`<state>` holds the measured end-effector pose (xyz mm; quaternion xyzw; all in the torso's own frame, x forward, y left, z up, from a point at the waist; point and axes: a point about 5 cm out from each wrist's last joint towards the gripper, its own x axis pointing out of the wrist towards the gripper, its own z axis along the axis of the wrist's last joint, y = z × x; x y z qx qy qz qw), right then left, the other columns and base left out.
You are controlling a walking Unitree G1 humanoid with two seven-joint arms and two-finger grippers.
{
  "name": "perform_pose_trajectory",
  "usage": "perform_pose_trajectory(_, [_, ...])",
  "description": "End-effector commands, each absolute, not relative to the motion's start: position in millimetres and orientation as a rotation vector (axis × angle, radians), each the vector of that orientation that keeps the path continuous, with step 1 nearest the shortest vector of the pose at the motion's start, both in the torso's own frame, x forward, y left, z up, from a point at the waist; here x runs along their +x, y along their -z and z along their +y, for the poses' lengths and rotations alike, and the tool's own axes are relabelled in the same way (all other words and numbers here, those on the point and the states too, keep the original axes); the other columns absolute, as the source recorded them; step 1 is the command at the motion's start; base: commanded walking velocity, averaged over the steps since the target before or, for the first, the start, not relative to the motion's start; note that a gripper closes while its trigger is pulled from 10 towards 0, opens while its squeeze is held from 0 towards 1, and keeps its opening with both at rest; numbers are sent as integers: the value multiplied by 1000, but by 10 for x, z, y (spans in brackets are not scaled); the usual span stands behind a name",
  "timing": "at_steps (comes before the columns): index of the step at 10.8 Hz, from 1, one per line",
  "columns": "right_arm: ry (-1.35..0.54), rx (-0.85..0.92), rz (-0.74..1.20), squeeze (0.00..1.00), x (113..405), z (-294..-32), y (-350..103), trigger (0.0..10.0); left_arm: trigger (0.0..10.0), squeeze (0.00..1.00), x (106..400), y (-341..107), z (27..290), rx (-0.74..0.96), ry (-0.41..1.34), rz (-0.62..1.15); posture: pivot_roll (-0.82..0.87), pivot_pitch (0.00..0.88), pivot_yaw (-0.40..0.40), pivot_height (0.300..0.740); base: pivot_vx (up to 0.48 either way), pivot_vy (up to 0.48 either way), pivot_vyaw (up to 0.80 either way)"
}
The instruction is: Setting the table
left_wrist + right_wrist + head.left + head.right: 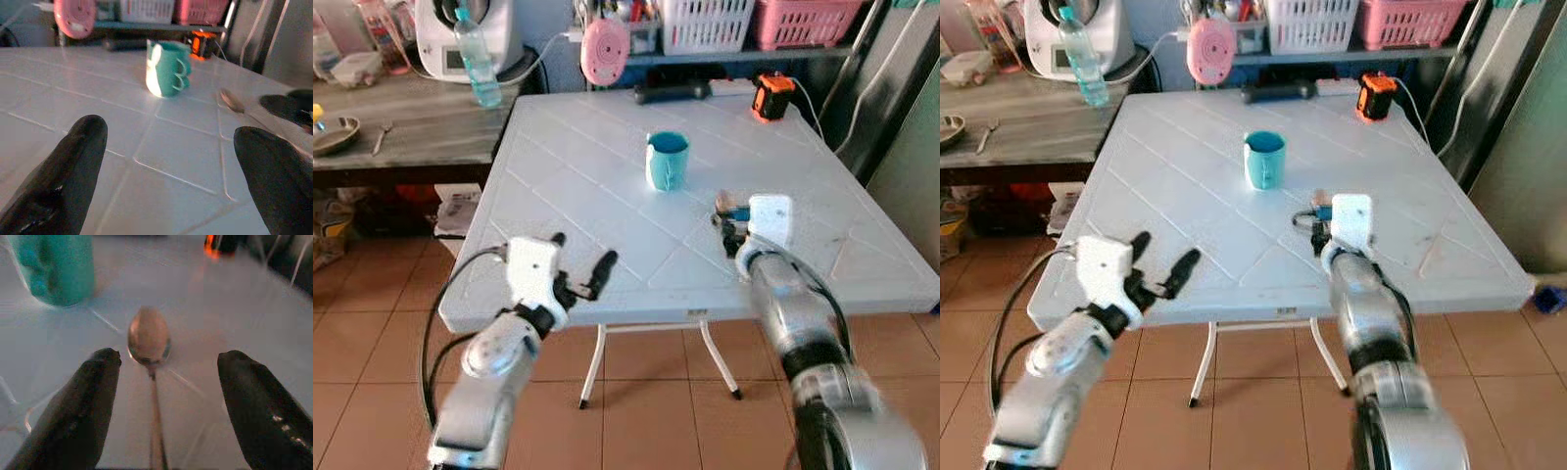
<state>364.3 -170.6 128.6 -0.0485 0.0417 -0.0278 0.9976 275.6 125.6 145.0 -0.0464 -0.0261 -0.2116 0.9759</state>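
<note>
Right wrist view has my right gripper (164, 364) low over the white table (578, 186), its two black fingers (80, 406) spread wide apart with a metal spoon (149, 340) lying flat on the tabletop between them, bowl pointing away from me; the fingers do not touch it. Just beyond the spoon's bowl and off to one side stands the teal mug (667, 161), upright near the middle of the table, close enough to crowd that side of the spoon. From my head cameras the right gripper sits over the near right part of the table, with the mug a little further in and to its left. My left gripper (582, 264) hangs at the near left edge of the table, fingers also apart and holding nothing, well away from the mug. At the far edge of the table lie a dark bar-shaped object (673, 92) and an orange and black device (772, 96) with a cable running off it. A pink round object (605, 49) hangs behind the table near white and pink baskets (754, 20). To the left stands a grey side table (421, 127) carrying a plastic water bottle (476, 57), a white appliance (445, 29) and a small metal bowl (335, 134). Brown tiled floor (646, 421) lies below.
</note>
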Motion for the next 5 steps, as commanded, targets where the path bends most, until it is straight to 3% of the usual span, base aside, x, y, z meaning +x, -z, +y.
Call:
perform_pose_trajectory(1, [40,-125,22,1000,3616,-1724,-1398,10000,10000,0,2738,-1477,1305,-84,416,-56,23,89,33,740,0,0,0])
perform_pose_trajectory(5, [130,-156,-44,1000,3163,-2073,-1389,10000,10000,0,2768,-1520,1251,-92,446,-77,3,73,41,740,0,0,0])
